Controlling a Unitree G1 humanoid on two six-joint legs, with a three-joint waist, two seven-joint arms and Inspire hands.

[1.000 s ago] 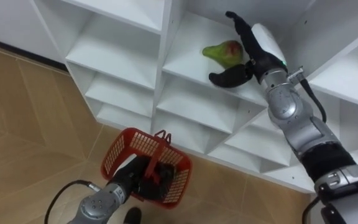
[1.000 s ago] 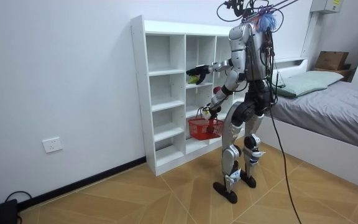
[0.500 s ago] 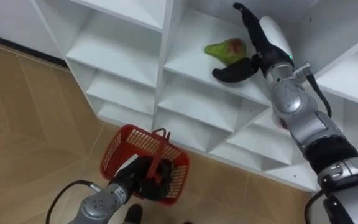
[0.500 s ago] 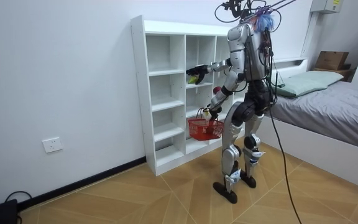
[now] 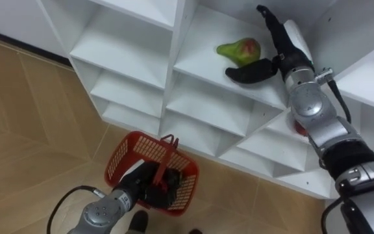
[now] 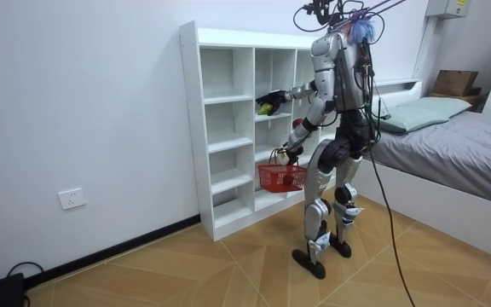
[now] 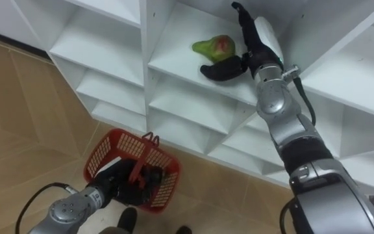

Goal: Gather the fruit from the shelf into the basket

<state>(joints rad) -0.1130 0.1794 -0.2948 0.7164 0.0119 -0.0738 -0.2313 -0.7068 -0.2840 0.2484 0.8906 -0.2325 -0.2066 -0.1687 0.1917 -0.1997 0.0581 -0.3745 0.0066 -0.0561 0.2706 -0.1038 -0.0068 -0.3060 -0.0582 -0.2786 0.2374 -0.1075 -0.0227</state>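
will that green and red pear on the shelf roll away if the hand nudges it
Probably yes: the green and red pear lies on its side on the flat white shelf, so a nudge may roll it. Its smooth skin might slip from the open right hand.

The white closet point(image 5: 174, 91) is being cut off by the top and right edges of the eye views. A red item point(image 5: 297, 125) on a lower shelf is being mostly hidden behind the right forearm, kind not tellable. The red basket point(image 5: 125, 159) interior is being covered by the left hand point(image 5: 147, 190) gripping its handle. In the room view the pear point(image 6: 266, 109) is being shown too small to identify.
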